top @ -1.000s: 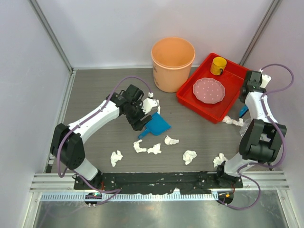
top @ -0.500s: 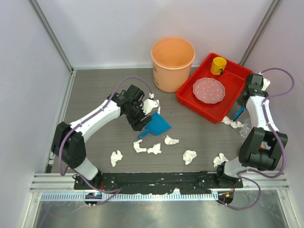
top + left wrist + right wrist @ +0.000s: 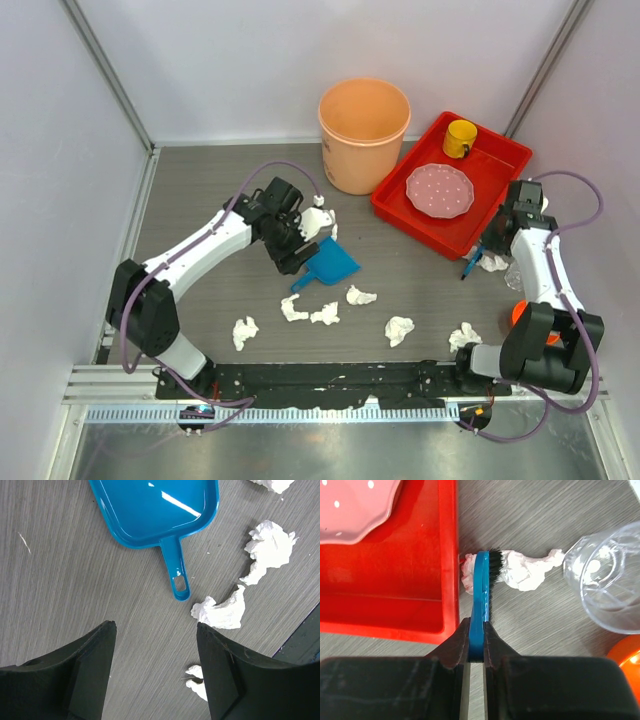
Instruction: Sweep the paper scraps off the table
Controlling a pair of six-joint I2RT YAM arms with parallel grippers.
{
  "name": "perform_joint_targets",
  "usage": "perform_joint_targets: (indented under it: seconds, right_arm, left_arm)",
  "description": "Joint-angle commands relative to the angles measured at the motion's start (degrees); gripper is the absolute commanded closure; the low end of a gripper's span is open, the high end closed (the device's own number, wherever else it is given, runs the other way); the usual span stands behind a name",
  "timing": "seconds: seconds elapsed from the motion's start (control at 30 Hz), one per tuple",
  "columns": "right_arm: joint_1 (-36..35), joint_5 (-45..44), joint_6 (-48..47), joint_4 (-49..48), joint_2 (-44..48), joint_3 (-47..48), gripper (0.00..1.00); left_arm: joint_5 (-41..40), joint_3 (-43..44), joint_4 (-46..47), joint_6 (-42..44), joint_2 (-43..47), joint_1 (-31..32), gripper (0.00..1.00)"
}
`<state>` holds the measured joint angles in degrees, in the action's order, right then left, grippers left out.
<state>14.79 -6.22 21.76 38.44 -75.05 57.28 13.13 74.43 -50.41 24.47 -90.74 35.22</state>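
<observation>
Several white paper scraps lie on the table (image 3: 200,200): one (image 3: 318,220) behind the blue dustpan (image 3: 332,262), others in front of it (image 3: 360,296) (image 3: 325,315) (image 3: 245,330) (image 3: 398,328) (image 3: 463,335). My left gripper (image 3: 288,262) (image 3: 155,627) hovers open just short of the dustpan's handle (image 3: 178,575), holding nothing; scraps (image 3: 222,612) (image 3: 270,545) lie to its right. My right gripper (image 3: 496,237) (image 3: 476,625) is shut on a blue brush (image 3: 481,590), whose black bristles (image 3: 495,562) touch a scrap (image 3: 525,572) (image 3: 490,260) beside the red tray's wall (image 3: 447,555).
An orange bucket (image 3: 364,130) stands at the back. The red tray (image 3: 497,160) holds a pink plate (image 3: 439,190) and a yellow cup (image 3: 461,137). A clear plastic cup (image 3: 607,590) and an orange object (image 3: 626,656) sit right of the brush. White walls enclose the table.
My right arm has carried the brush leftward and nearer, from the tray's right corner to the scrap at its front edge. The left arm has barely moved.
</observation>
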Motion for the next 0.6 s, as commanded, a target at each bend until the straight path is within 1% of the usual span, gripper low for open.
perform_joint_targets:
  seconds: [0.0, 0.1, 0.17, 0.2, 0.27, 0.33, 0.4, 0.43, 0.47, 0.57]
  right_arm:
    - [-2.38, 5.33, 2.06, 5.58, 1.74, -2.25, 0.99]
    - [-8.18, 4.55, 3.64, 9.09, 3.85, -2.35, 0.99]
    - [-10.73, 4.72, 5.30, 11.21, 5.69, -1.99, 0.99]
    - [-13.01, 4.72, 5.92, 13.75, 6.22, -1.12, 0.99]
    - [-14.78, 5.25, 7.50, 15.70, 7.71, -1.03, 0.99]
    - [-18.99, 5.43, 8.73, 17.81, 8.51, -1.99, 0.99]
    - [-21.28, 5.43, 11.10, 17.90, 9.74, -4.00, 0.99]
    - [-23.55, 5.43, 12.24, 17.55, 10.09, -4.62, 0.99]
    - [-24.62, 7.25, 13.21, 17.12, 10.36, -5.50, 0.99]
    - [-30.32, 7.28, 16.47, 14.22, 10.53, -4.11, 0.99]
  left_arm:
    - [0.23, 1.07, 0.05, 0.67, 4.34, -0.33, 0.31]
    - [0.24, 0.89, 0.14, 0.84, 5.13, -0.42, 0.31]
    - [0.23, 0.89, 0.14, 0.93, 5.40, -0.42, 0.31]
    - [0.32, 0.89, 0.05, 0.84, 5.57, -0.42, 0.31]
    - [0.32, 1.06, -0.12, 0.93, 5.84, -0.51, 0.31]
    - [0.32, 1.15, -0.12, 0.93, 6.19, -0.51, 0.31]
    - [0.24, 1.15, -0.12, 0.93, 6.36, -0.51, 0.31]
    - [0.50, 1.07, -0.12, 0.93, 6.54, -0.51, 0.31]
    - [0.50, 0.98, -0.12, 0.93, 6.63, -0.51, 0.32]
    - [0.67, 0.89, -0.12, 0.84, 6.98, -0.51, 0.31]
